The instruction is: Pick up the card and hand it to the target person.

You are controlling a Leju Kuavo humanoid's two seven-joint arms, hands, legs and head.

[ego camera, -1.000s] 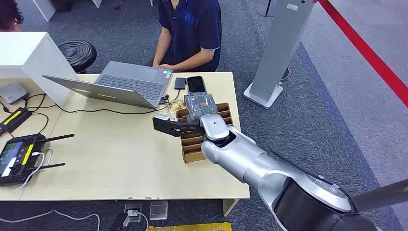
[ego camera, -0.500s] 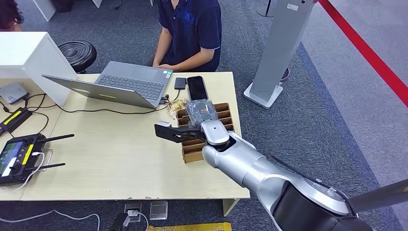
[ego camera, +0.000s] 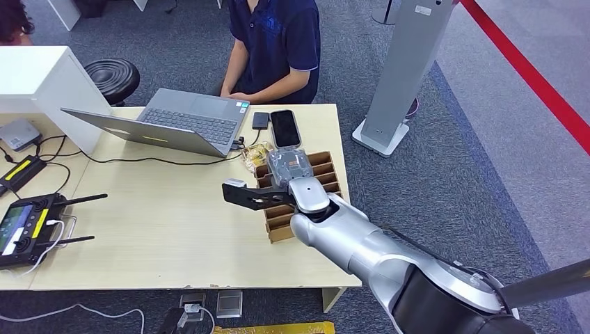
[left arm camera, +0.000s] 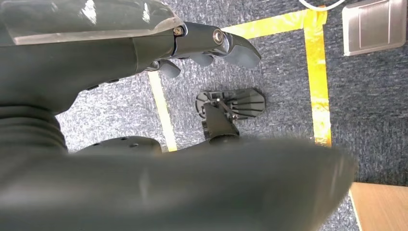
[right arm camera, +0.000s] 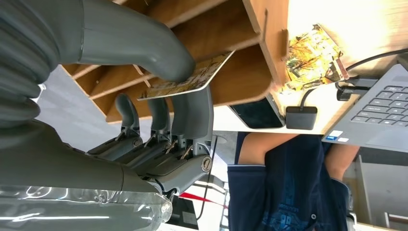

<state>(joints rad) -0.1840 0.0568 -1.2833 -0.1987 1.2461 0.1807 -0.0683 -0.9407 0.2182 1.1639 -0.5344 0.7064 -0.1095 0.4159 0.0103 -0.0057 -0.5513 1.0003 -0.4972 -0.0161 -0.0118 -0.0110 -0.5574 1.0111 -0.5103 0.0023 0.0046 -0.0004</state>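
Observation:
My right hand (ego camera: 289,164) hovers over a brown slotted wooden box (ego camera: 328,171) near the table's right edge. In the right wrist view that hand (right arm camera: 159,113) pinches a picture card (right arm camera: 185,79) between its thumb and a finger, at the box's slots. A person in a dark blue shirt (ego camera: 275,42) sits at the far side of the table, also seen past the box (right arm camera: 288,183). My left hand (left arm camera: 211,41) hangs above the floor, holding nothing, its fingers loosely bent.
Loose yellow picture cards (ego camera: 252,157) lie beside the box. A laptop (ego camera: 174,122), a phone (ego camera: 284,127) and a small black device (ego camera: 260,120) lie toward the person. A remote controller (ego camera: 24,226) sits at the table's left. A grey pillar stand (ego camera: 403,69) rises on the right.
My right hand has moved a little lower over the box, uncovering more of the phone. The box has slid slightly toward me. Nothing else on the table has moved.

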